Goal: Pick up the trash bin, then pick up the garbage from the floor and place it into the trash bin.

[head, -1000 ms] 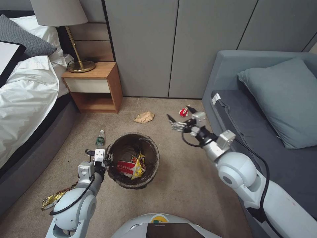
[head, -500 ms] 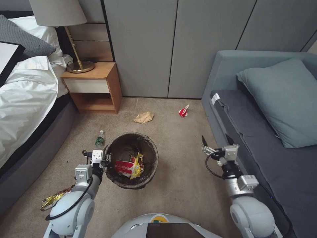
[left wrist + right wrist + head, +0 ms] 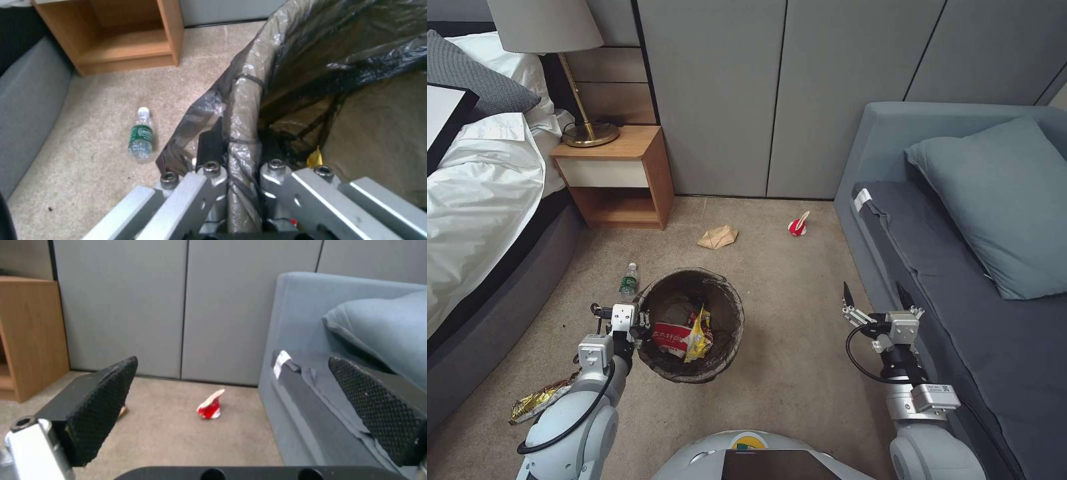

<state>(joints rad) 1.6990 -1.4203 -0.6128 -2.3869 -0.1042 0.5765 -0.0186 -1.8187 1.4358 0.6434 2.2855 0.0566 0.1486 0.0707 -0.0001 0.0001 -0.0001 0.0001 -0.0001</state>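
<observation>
The trash bin [image 3: 732, 301], lined with a dark bag, hangs above the carpet with a red-and-white snack bag and a yellow wrapper [image 3: 684, 339] inside. My left gripper [image 3: 641, 325] is shut on the bin's near-left rim; the left wrist view shows the bagged rim [image 3: 244, 126] pinched between the jaws. My right gripper [image 3: 877, 298] hangs open and empty beside the sofa. Garbage on the floor: a crumpled red cup [image 3: 798, 225] [image 3: 211, 405] by the wall, a tan paper bag [image 3: 718, 236], a small bottle [image 3: 628, 280] [image 3: 141, 138] and a gold wrapper [image 3: 537, 402].
A grey sofa [image 3: 960, 267] lines the right side, close to my right arm. A wooden nightstand [image 3: 617, 177] with a lamp and a bed [image 3: 480, 200] stand on the left. Grey wall panels close the back.
My right arm has drawn back from beside the red cup to a spot next to the sofa, gripper still open. The left gripper keeps its hold on the bin rim.
</observation>
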